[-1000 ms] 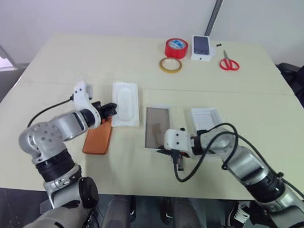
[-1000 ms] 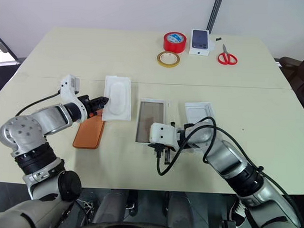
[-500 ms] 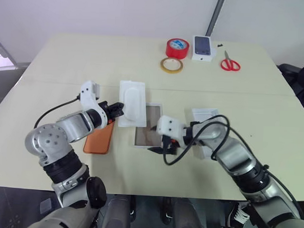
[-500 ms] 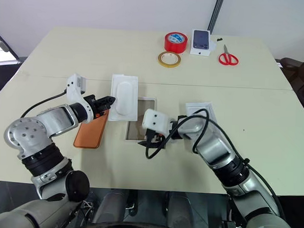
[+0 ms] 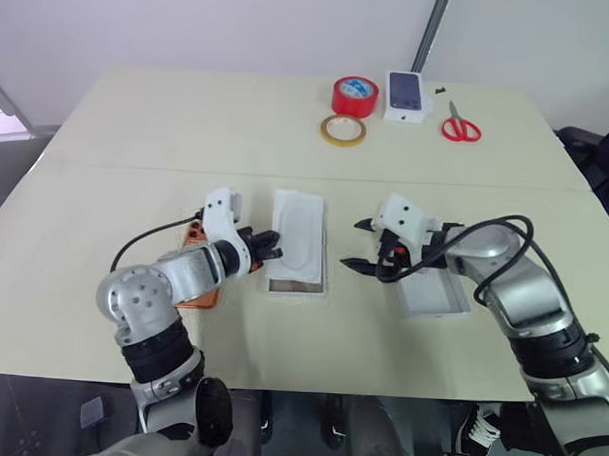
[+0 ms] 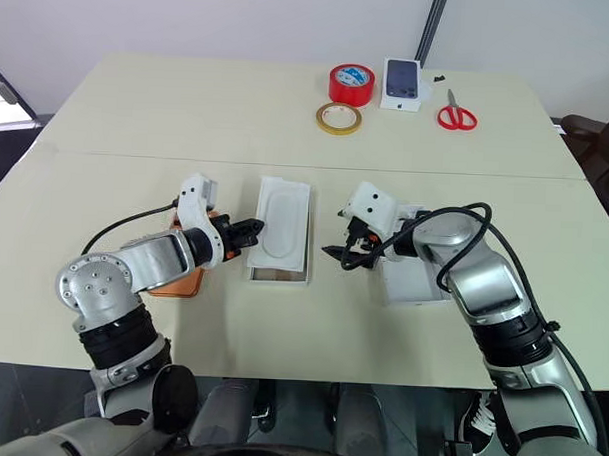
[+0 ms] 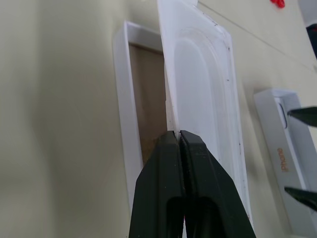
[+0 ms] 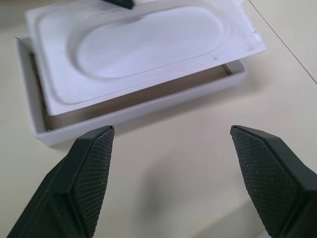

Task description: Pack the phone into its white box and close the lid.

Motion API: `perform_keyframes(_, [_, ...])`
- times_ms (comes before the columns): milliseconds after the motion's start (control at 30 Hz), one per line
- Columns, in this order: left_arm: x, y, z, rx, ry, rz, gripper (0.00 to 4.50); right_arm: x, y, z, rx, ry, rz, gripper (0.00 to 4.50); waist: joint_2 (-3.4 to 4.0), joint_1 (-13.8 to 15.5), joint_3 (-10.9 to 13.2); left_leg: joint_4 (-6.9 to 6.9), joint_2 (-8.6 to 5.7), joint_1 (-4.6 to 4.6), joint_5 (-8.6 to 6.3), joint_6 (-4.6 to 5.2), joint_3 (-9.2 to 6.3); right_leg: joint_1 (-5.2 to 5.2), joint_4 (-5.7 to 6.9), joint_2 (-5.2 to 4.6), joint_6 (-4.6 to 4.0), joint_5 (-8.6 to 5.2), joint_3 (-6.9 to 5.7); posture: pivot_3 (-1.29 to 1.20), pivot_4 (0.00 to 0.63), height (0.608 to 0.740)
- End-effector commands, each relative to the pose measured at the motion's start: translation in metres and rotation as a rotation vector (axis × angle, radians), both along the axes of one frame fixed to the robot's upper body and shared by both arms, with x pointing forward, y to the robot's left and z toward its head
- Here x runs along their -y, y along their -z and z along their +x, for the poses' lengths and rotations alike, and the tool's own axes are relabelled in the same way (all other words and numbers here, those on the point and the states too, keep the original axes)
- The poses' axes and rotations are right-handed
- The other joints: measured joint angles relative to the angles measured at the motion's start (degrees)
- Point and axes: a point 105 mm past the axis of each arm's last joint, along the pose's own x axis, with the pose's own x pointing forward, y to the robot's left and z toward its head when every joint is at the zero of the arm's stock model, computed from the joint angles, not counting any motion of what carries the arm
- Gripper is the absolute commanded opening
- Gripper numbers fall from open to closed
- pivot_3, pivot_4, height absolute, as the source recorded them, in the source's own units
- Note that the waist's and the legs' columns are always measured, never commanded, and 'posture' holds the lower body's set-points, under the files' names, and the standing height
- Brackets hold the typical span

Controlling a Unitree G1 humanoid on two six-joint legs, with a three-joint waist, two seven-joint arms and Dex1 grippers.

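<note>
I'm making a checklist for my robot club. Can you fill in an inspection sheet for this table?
Surface: cream table.
Job's things: orange phone lying partly behind left arm; white insert held over white box.
Clutter: red tape, yellow tape, small box, scissors; white tray under right arm.
Grippers: left gripper fingers shut on white insert; right gripper fingers open, empty.
Cables: black cable on left arm, another on right.
Surroundings: white wall, grey pole.
</note>
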Motion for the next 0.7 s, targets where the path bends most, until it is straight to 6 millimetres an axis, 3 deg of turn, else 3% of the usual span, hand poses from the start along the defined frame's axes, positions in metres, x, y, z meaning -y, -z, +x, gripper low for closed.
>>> perform_keyframes(33, [0.003,-0.007,-0.003,0.032,0.015,0.005,0.00,0.001,-0.013,0.006,0.068,0.003,0.001,3.91,0.00,0.0,0.0,0.00,-0.01,0.00,0.00,0.00,0.00,0.00,0.00,0.01,0.00,0.00,0.00,0.00,0.150,0.736])
perform_keyframes(67, [0.004,-0.007,-0.004,0.032,0.020,0.005,0.00,0.001,-0.013,0.007,0.071,0.004,0.001,3.91,0.00,0.0,0.0,0.00,-0.01,0.00,0.00,0.00,0.00,0.00,0.00,0.01,0.00,0.00,0.00,0.00,0.150,0.736])
perform_keyframes(167, [0.006,-0.006,-0.007,0.033,0.041,0.004,0.96,0.001,-0.013,0.010,0.077,0.007,0.003,3.98,0.00,0.0,0.0,0.00,0.00,0.00,0.00,0.00,0.00,0.00,0.00,0.01,0.00,0.00,0.00,0.00,0.150,0.736])
perform_keyframes(367, [0.003,-0.017,-0.008,0.070,0.054,-0.048,3.89,-0.004,-0.018,0.017,0.077,0.026,0.033,3.98,0.00,0.0,0.0,0.01,0.00,0.00,0.00,0.00,0.00,0.00,0.00,0.01,0.00,0.00,0.00,0.00,0.150,0.736])
perform_keyframes(500, [-0.007,-0.028,-0.007,0.114,0.057,-0.039,3.96,-0.014,-0.022,0.021,0.079,0.021,0.056,2.64,0.00,0.0,0.0,0.01,0.00,0.00,0.00,0.00,-0.01,0.00,0.01,0.01,0.00,0.00,-0.01,0.00,0.150,0.736])
perform_keyframes(667, [-0.032,-0.042,-0.004,0.195,0.023,0.050,3.96,-0.041,-0.025,0.023,0.072,-0.005,0.092,0.03,0.00,-0.2,0.0,0.00,-0.01,0.00,0.00,-0.01,0.00,-0.02,0.04,0.03,0.00,0.00,-0.01,0.00,0.150,0.736])
perform_keyframes(700, [-0.042,-0.043,-0.005,0.225,0.014,0.127,3.96,-0.048,-0.024,0.024,0.073,-0.014,0.090,0.03,0.00,-0.3,0.0,0.00,-0.01,0.01,0.01,-0.01,0.01,-0.03,0.06,0.05,0.01,0.01,-0.01,0.00,0.150,0.736])
